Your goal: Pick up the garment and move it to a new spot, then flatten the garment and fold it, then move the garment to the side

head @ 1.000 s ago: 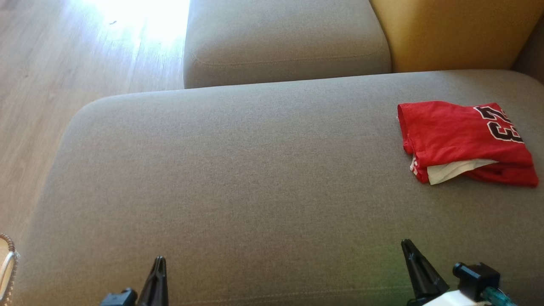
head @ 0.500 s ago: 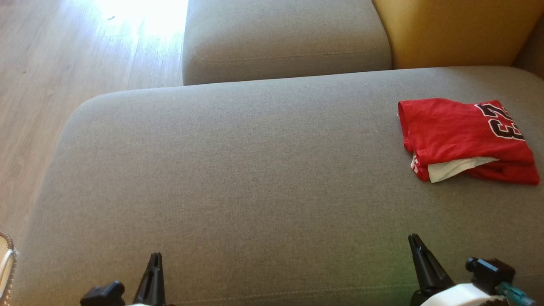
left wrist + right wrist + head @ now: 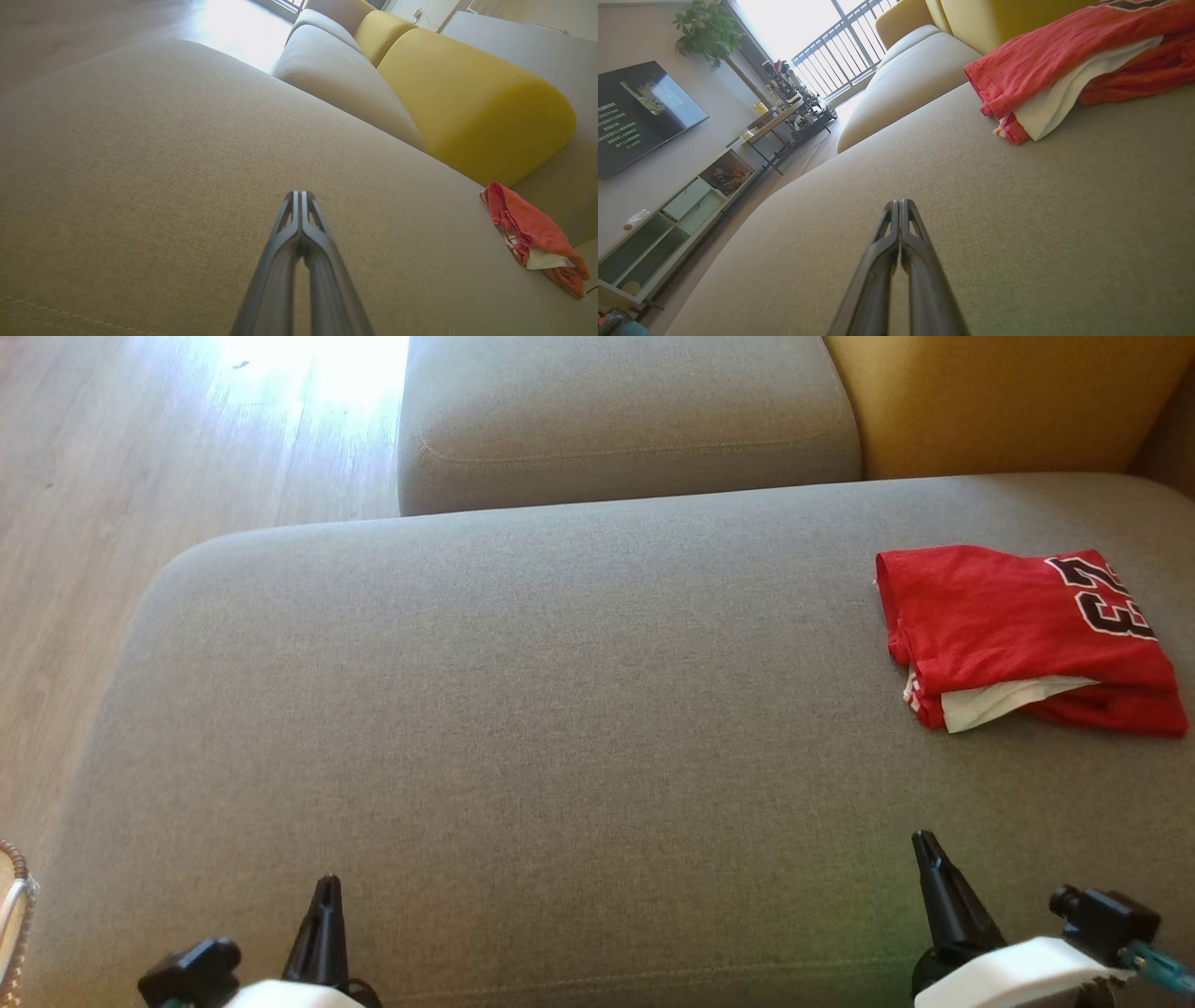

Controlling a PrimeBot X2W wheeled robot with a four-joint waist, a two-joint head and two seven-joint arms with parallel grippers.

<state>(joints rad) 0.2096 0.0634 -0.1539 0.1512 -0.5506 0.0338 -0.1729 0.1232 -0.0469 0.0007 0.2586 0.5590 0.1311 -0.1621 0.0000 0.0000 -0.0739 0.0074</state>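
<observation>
Garment (image 3: 1022,635), a red jersey w/ a black-and-white number print, lies folded into a rough rectangle at approx 2 o'clock on the grey sofa seat (image 3: 560,737). It sits near the seat's right end, just in front of the yellow cushion (image 3: 990,401). A white inner layer pokes out along its near edge.

Left hand (image 3: 325,887) sits at 7 o'clock, right hand (image 3: 924,845) at 5 o'clock. Both have fingers pressed together, holding nothing, low over the seat and well apart from the cloth. From the right hand the jersey is at roughly 1 o'clock.

Handling, as a judgement: light, soft, limp knit w/ no stiffness, so layers will likely slide and the fold opens if only one layer is lifted. Prob. not slippery on the woven upholstery, so dragging may bunch it.

Best hold: pinch thru all layers at the thick folded edge on the bundle's 9 o'clock side, or use two hands at the two near corners. Avoid the loose white flap; it'd likely pull out alone.
</observation>
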